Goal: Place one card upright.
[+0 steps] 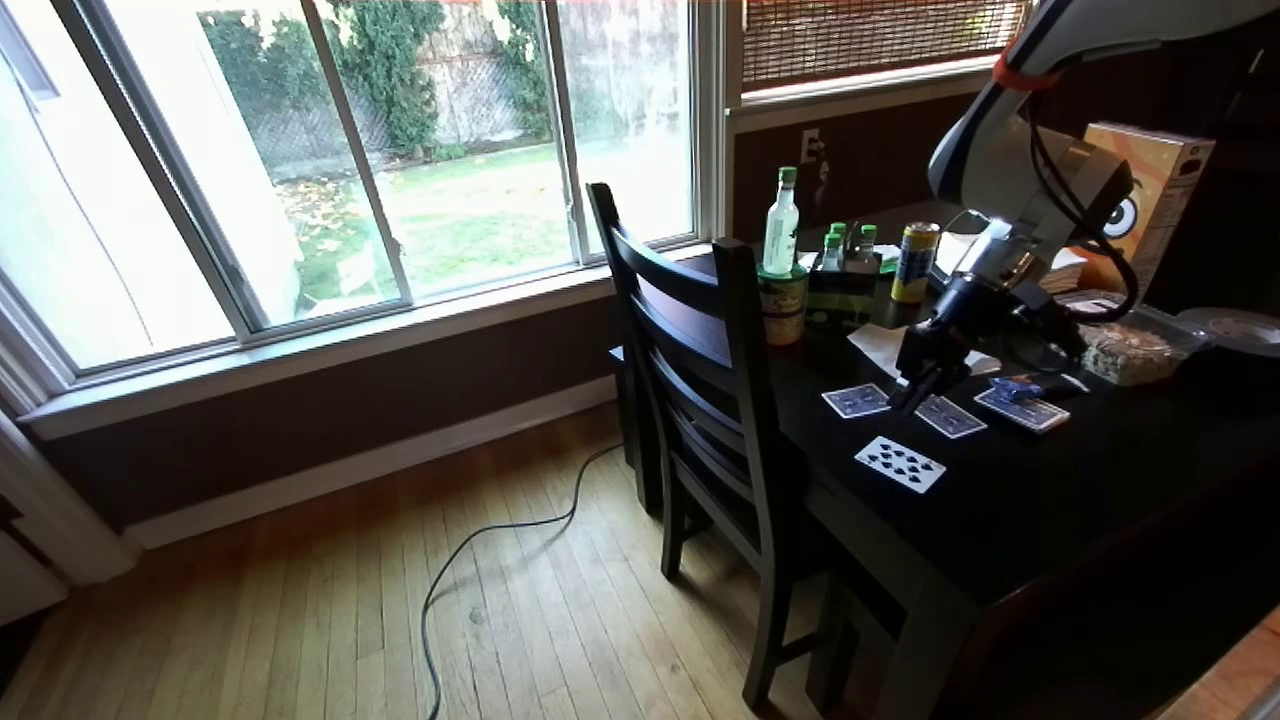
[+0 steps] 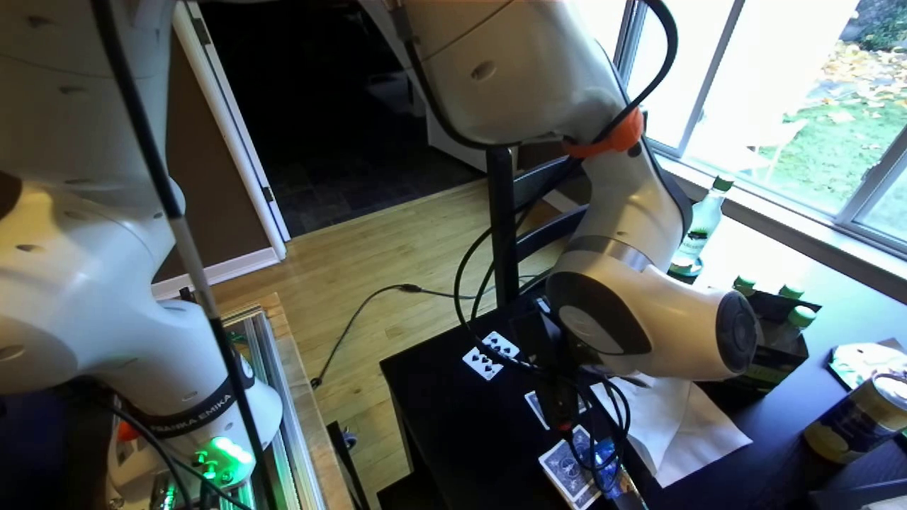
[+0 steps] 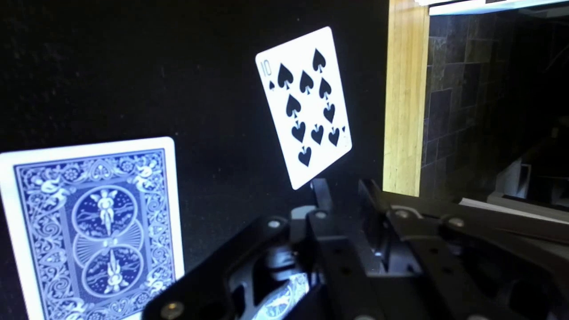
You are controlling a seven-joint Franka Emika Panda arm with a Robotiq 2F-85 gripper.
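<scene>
In the wrist view, the black tabletop (image 3: 213, 93) stretches beneath fingers (image 3: 322, 196) that stand spread by a narrow gap, while a blue-backed card (image 3: 106, 226) lies face down and the ten of spades (image 3: 306, 106) lies flat, face up, near the fingers.

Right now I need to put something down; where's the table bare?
The table is bare between the ten, the deck and its near corner in an exterior view; in the wrist view, also between the ten and a face-down card. Crowded: around the gripper, with cards close, and by the can and bottles.
</scene>
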